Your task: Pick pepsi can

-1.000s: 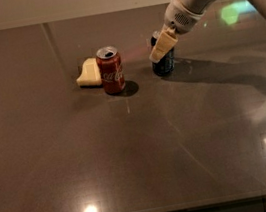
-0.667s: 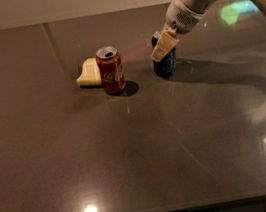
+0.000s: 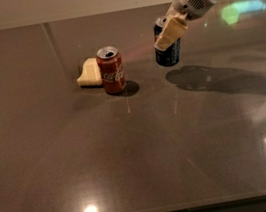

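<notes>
Gripper point(image 3: 169, 36) clasping pepsi can point(image 3: 169, 56) at upper right, red can point(image 3: 111, 70) and yellow block point(image 3: 89, 73) (touching) left of centre, bare tabletop point(image 3: 142, 162) between them and across lower frame.

table point(image 3: 131, 154): dark glossy stone | wall point(image 3: 55, 4): pale, behind | light: bright glints point(image 3: 91, 211), green reflection point(image 3: 231, 13)

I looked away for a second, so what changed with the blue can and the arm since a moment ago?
The gripper, shut on the pepsi can, has lifted it a little up and to the right, off the table. The can's shadow now lies apart from it. The red can and the pale yellow block beside it stayed where they were.
</notes>
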`<move>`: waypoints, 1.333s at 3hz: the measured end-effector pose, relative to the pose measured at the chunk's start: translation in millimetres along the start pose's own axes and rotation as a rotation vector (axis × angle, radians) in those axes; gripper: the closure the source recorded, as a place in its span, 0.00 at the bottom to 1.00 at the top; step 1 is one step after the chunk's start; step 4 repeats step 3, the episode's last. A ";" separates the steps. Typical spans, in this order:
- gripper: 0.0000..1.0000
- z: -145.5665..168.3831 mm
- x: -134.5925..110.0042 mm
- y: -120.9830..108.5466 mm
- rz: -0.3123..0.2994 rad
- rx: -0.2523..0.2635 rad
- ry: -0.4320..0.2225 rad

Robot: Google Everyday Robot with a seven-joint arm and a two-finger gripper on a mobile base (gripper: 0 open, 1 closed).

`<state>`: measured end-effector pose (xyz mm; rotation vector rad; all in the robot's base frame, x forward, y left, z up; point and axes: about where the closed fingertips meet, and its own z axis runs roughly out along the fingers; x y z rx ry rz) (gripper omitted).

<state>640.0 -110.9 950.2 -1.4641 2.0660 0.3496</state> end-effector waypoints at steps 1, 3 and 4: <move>1.00 -34.9 -21.9 13.7 -0.082 -0.002 -0.045; 1.00 -75.0 -47.2 24.1 -0.158 -0.024 -0.093; 1.00 -75.0 -47.2 24.1 -0.158 -0.024 -0.093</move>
